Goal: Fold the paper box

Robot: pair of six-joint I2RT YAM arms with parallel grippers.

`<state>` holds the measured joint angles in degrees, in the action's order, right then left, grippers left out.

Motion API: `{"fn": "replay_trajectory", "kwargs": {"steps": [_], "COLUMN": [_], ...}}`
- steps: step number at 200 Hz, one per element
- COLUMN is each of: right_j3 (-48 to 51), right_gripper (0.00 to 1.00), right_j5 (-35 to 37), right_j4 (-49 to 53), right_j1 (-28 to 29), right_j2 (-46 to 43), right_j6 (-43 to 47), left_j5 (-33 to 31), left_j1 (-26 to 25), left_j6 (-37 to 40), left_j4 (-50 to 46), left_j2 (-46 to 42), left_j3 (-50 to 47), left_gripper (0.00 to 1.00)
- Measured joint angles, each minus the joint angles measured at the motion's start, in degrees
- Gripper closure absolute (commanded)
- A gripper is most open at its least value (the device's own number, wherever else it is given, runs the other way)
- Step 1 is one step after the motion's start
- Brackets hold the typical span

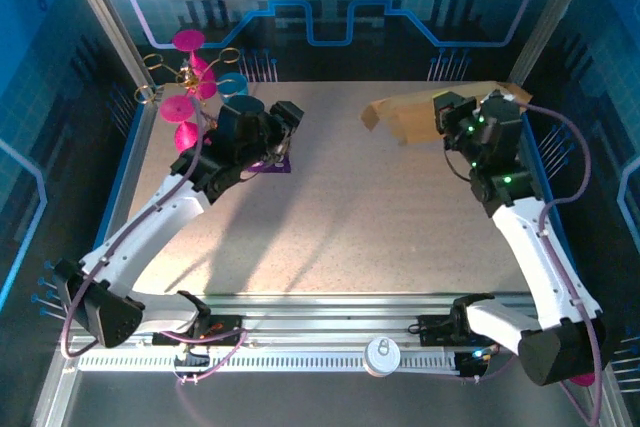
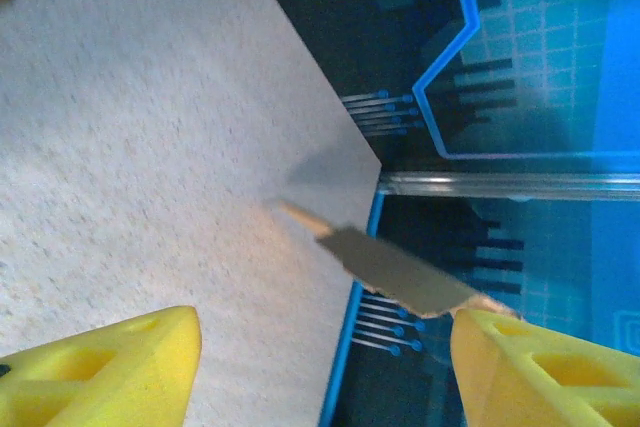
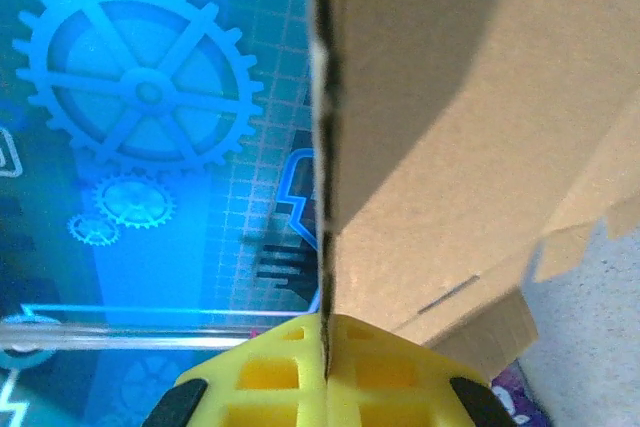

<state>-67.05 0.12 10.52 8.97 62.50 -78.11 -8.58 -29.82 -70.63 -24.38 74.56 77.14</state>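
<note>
The paper box (image 1: 405, 112) is a plain brown cardboard piece held off the table at the back right, its flaps pointing left. My right gripper (image 1: 447, 117) is shut on one of its panels. In the right wrist view the yellow fingers (image 3: 270, 377) pinch the panel's thin edge, and the box (image 3: 470, 97) rises tall above the right gripper (image 3: 325, 347). My left gripper (image 1: 288, 119) hovers at the back left with nothing in it. The left wrist view has the left gripper (image 2: 325, 332) open, its yellow fingers (image 2: 110, 372) wide apart, and the box (image 2: 400, 272) far off beyond them.
A purple snack packet (image 1: 270, 162) lies under the left arm's wrist. Pink and teal toy pieces with wire rings (image 1: 190, 97) stand at the back left corner. The blue table rim (image 1: 545, 177) runs close behind the right arm. A white round cap (image 1: 382, 355) sits on the front rail.
</note>
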Motion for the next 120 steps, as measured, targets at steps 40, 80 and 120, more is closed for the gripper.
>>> {"fn": "replay_trajectory", "kwargs": {"steps": [40, 80, 120], "right_j3": [-17.7, -30.1, -26.2], "right_gripper": [1.0, 1.0, 1.0], "right_j5": [-2.3, -2.6, -10.2], "right_j4": [23.6, 36.8, 31.5], "right_j1": [-1.8, -1.8, -0.9], "right_j2": [-0.2, 0.1, 13.8], "right_j6": [10.3, 13.2, 5.4], "left_j5": [-5.8, -7.3, -7.0], "left_j1": [0.5, 1.0, 1.3], "left_j6": [6.2, 6.7, 6.7], "left_j4": [-6.8, -10.4, -12.0], "left_j2": [-2.0, -3.0, -3.0], "left_j3": [1.2, 1.1, 1.0], "left_gripper": [0.35, 0.36, 0.37]}}
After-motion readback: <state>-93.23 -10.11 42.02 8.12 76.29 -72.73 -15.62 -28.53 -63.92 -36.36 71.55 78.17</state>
